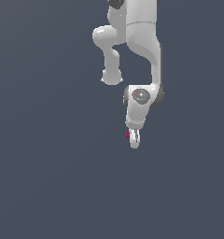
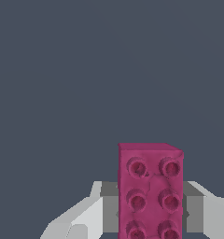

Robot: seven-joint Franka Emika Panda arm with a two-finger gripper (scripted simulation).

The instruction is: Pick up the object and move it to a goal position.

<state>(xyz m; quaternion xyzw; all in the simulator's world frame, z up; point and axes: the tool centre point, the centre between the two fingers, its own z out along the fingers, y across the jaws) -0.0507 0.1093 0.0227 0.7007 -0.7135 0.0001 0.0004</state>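
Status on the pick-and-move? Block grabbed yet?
Grasp looks done: in the wrist view the pink block sits between the hand's grey pads, which press on both its sides. In hand: the carry, block at the fingertips. Left: reaching the goal; no goal marker shows.

From my console: the arm point(image 1: 141, 42) shows glossy, smooth white plastic; the block point(image 2: 150, 191) looks matt magenta plastic, studded, between pale grey matt fingers point(image 2: 90, 214).

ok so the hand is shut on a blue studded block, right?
Not blue. The block is magenta-pink, as the wrist view shows, with studs on top. It does sit between the fingers of the hand.
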